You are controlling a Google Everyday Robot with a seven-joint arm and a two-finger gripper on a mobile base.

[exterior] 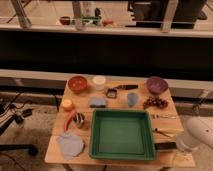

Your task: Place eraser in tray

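The green tray (120, 134) lies at the front middle of the small wooden table (115, 95); I see nothing inside it. The eraser (164, 146), a small flat black block, lies on the table just off the tray's front right corner. My gripper (181, 156) hangs under the white arm (198, 130) at the table's front right corner, just right of the eraser and slightly nearer me. I cannot tell whether it touches the eraser.
Behind the tray are a red bowl (78, 83), a white cup (99, 82), a black-handled tool (121, 89), a purple bowl (156, 85), grapes (155, 102) and a grey cup (131, 99). At left lie an orange (67, 104), a can (79, 120) and a blue cloth (70, 144). Cutlery (164, 116) lies right of the tray.
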